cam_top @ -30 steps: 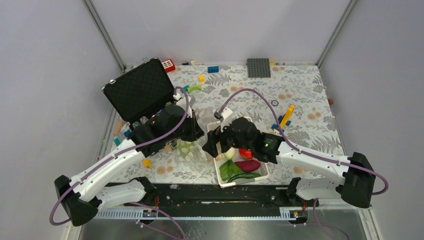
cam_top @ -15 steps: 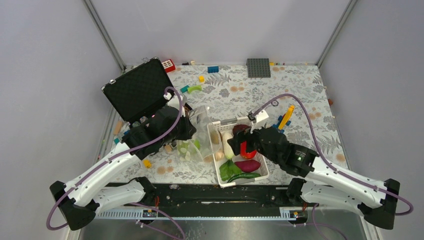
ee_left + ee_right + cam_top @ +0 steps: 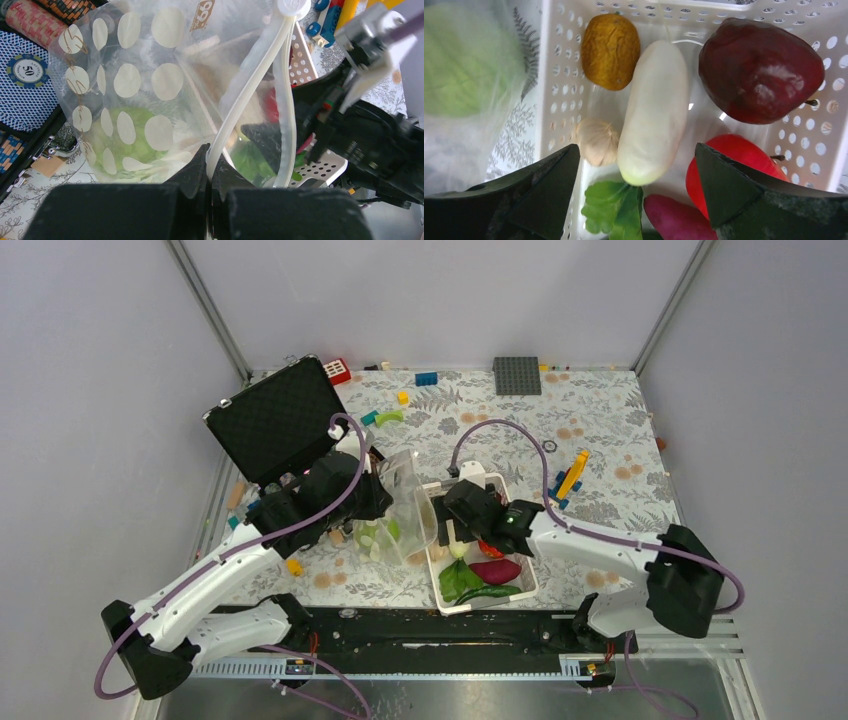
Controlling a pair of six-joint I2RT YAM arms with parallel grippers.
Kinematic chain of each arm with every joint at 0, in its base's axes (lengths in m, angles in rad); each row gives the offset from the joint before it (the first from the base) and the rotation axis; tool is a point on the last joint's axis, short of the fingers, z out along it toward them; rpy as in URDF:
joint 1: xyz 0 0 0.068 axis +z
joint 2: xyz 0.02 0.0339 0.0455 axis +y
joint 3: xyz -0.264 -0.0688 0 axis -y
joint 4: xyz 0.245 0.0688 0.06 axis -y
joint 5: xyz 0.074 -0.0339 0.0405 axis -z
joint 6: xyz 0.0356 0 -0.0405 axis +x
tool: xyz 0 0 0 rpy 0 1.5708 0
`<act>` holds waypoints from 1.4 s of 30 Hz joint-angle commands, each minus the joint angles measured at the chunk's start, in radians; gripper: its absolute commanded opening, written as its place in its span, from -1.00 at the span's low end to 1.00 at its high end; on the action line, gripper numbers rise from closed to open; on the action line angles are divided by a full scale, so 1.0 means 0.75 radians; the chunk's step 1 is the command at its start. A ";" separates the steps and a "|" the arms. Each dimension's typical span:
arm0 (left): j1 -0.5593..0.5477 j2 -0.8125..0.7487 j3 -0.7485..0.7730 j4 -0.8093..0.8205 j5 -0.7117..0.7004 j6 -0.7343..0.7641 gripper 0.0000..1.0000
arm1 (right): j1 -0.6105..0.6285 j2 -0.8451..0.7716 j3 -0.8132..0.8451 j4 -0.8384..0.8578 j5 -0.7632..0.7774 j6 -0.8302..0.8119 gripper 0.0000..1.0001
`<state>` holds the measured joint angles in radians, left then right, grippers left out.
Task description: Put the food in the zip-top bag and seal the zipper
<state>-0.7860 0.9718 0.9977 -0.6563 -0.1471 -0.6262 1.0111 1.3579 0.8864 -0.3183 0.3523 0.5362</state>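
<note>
Left gripper [image 3: 209, 160]: jaws are clamped on the mouth edge of the clear, floppy, white-spotted zip-top bag [image 3: 150, 75], pinching it at the pale press-seal zipper strip [image 3: 251, 85]. The hold appears meant to keep the pouch raised with its mouth gaping toward the basket.

Bag position: off the left wall of the white slotted plastic basket [image 3: 559, 100], which stands near the middle of the near edge of the floral-patterned table [image 3: 600, 430]. A round green toy cabbage [image 3: 122, 145] lies inside the bag.

Right gripper [image 3: 636, 165]: jaws are wide apart and hold nothing. They hang over the basket, straddling the long white toy radish [image 3: 654, 110], which is judged the next pick.

Also in the basket:
- wrinkled brown oval [image 3: 610, 50]
- dark-red bulb [image 3: 761, 75]
- red tomato [image 3: 734, 160]
- purple sweet potato [image 3: 674, 220]

Zipper unsealed; loading judged early.
</note>
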 commanded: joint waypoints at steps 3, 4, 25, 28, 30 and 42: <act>0.006 -0.001 0.009 0.043 -0.023 -0.008 -1.00 | -0.105 0.121 0.010 0.107 -0.081 0.148 0.69; 0.006 0.000 0.008 0.040 -0.029 -0.008 -1.00 | -0.110 0.135 0.004 0.117 -0.087 0.150 0.66; 0.007 0.009 0.004 0.040 -0.029 -0.020 -1.00 | -0.117 0.332 -0.006 0.141 -0.006 0.204 0.24; 0.006 0.017 0.005 0.044 -0.022 -0.022 -1.00 | -0.117 0.287 -0.008 0.134 0.001 0.186 -0.11; 0.007 0.019 0.005 0.045 -0.019 -0.024 -1.00 | -0.117 0.219 -0.022 0.135 0.021 0.172 -0.29; 0.007 0.036 0.013 0.055 -0.015 -0.032 -1.00 | -0.117 -0.542 -0.313 0.663 0.114 -0.089 -0.59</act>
<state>-0.7860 0.9886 0.9977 -0.6548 -0.1471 -0.6407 0.9279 1.1137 0.7418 -0.1116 0.3801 0.5747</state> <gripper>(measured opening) 0.006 0.611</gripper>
